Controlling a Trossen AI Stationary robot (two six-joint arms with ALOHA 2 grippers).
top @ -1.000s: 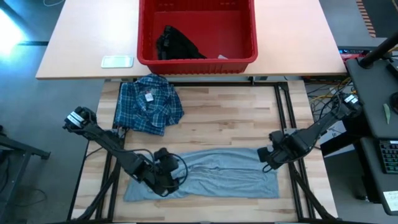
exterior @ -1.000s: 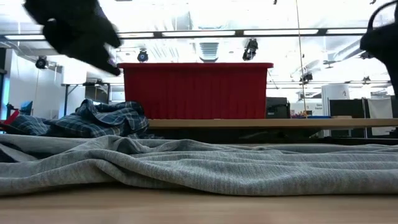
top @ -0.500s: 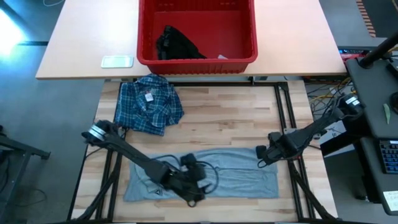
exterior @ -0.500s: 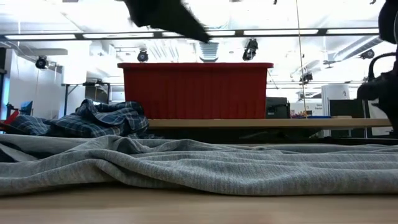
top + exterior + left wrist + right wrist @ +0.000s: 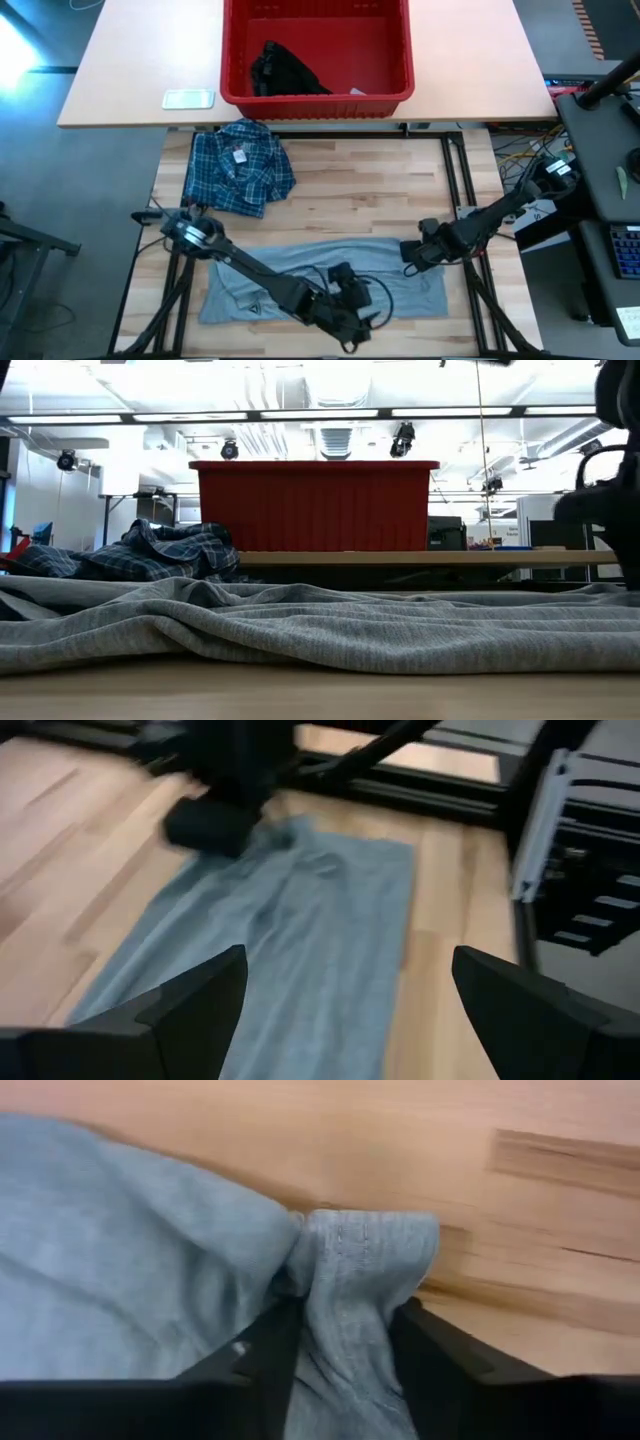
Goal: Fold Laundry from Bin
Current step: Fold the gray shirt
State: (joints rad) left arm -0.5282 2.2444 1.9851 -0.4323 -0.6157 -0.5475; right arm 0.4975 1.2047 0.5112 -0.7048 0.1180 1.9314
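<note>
— Grey T-shirt [image 5: 330,282] is spread flat along the near edge of the wooden counter [image 5: 350,190], and both arms are over it. See the right gripper [image 5: 340,1342]? Its fingers [image 5: 262,1350] are closing on a bunched fold at the shirt's far right corner.

— And the left gripper [image 5: 365,305]?

— Well above the near middle of the shirt, fingers [image 5: 190,1005] wide apart, holding nothing. Its own camera looks along the cloth toward the right arm.

— So what's the step, do you reckon?

— My guess is they mean to fold the shirt across itself. The right side is just closing its pinch; the left still needs one. I'd want the left to come down on the near hem, take both layers, and close fully before anything lifts. Then both should rise together and carry level, or the cloth will twist.

— That right pinch looks small.

— It does. Only a little bunch of fabric sits between the fingers, so a fast pull might slip it out. Slow and even would be my advice.

— Where's the rest of the laundry?

— Plaid shirt [image 5: 238,167] lies crumpled on the far left of the counter, well apart from the grey one. Red bin [image 5: 390,90] sits on the table beyond, with a black garment [image 5: 285,72] inside it.

— So plenty left.

— I'd say so; nothing looks neatly folded yet.
</note>
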